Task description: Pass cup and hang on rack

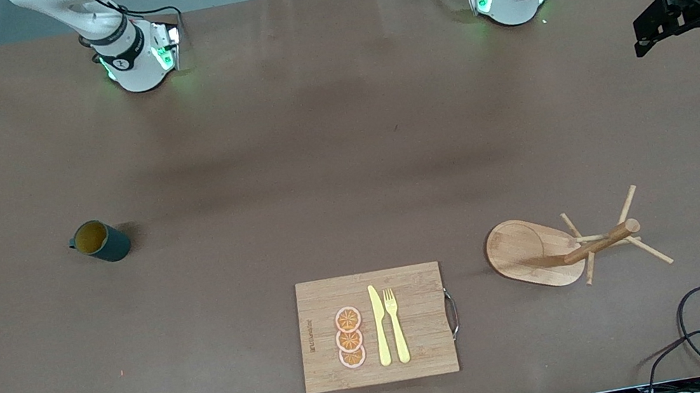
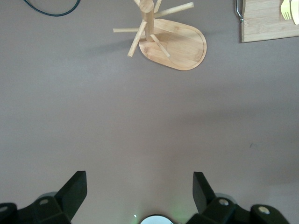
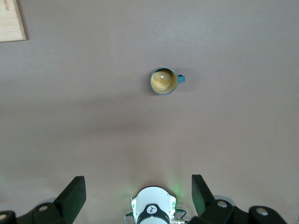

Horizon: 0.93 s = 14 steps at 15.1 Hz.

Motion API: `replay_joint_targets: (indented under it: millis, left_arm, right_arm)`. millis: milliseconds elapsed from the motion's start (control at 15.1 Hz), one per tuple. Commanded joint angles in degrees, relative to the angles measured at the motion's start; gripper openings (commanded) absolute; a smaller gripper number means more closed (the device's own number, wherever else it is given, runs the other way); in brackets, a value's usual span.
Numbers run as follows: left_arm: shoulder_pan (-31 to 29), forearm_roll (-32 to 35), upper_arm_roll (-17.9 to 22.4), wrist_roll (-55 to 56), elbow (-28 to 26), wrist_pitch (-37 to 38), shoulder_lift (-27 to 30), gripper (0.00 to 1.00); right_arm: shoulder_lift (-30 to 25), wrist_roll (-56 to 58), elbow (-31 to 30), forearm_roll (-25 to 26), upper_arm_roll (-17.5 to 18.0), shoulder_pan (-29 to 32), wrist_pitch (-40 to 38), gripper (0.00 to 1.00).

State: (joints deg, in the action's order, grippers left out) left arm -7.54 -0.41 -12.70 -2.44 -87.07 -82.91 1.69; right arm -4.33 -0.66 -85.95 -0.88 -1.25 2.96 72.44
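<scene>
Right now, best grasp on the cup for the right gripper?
The cup stands upright, mouth open, alone on the table. Probably come straight down and pinch the rim wall away from its handle, leaving the handle free for a peg. The right gripper is open above.

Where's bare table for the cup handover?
Widest patch: mid-table, between the cup and the rack, farther from the front camera than the cutting board. Crowded: the near strip with board and rack. Both grippers hover open.
</scene>
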Motion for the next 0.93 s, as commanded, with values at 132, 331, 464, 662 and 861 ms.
replay_joint_targets:
  millis: [132,331,464,662,861]
  left_arm:
    - [-0.1,0.8,-0.3,-0.6,0.8,1.0,-0.2,1.0]
    - [-0.2,0.8,-0.3,-0.5,1.0,0.9,-0.4,1.0]
    - [-0.3,0.9,-0.2,-0.4,1.1,0.9,-0.8,1.0]
    - [-0.4,0.8,-0.2,-0.5,1.0,1.0,-0.8,1.0]
    - [0.0,0.8,-0.4,-0.4,0.9,1.0,-0.6,1.0]
  right_arm:
    - [1.5,0.5,1.4,-0.4,0.9,0.5,-0.3,1.0]
    - [-0.7,0.5,-2.0,0.2,1.0,-2.2,2.2,1.0]
    - [-3.6,0.5,-5.4,0.3,1.0,-2.3,4.7,1.0]
    - [-4.5,0.1,-5.3,0.3,0.6,-2.0,3.9,1.0]
    - [-5.8,0.1,-5.6,0.3,0.5,-0.7,3.9,1.0]
